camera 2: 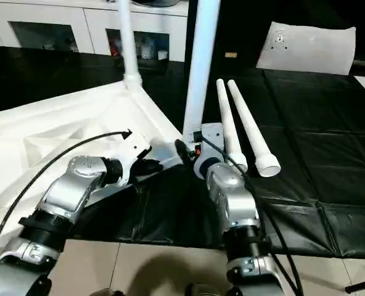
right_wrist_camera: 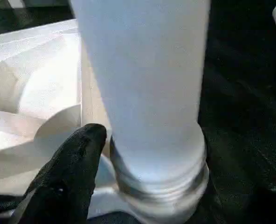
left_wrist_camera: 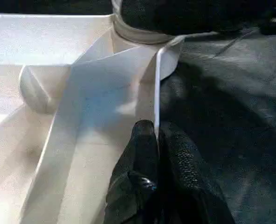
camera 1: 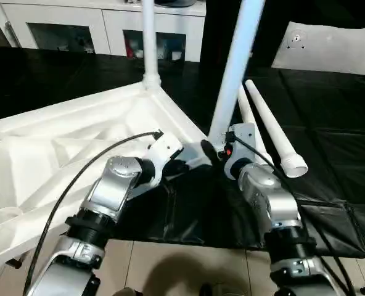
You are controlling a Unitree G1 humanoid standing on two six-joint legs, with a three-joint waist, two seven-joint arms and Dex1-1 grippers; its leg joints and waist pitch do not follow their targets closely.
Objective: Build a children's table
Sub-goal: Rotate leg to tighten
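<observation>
The children's table top lies upside down on a black mat, ribbed underside up. One white leg stands in the far corner socket. A second leg stands upright in the near corner socket. Two loose legs lie side by side on the mat to the right. My left gripper is shut on the thin raised rim near that near corner. My right gripper straddles the base of the second leg, open, with one black finger close beside it; the other finger is hidden behind the leg.
The black mat covers the work surface and ends near me, where pale floor tiles begin. White cabinets line the back. A white panel lies at the far right.
</observation>
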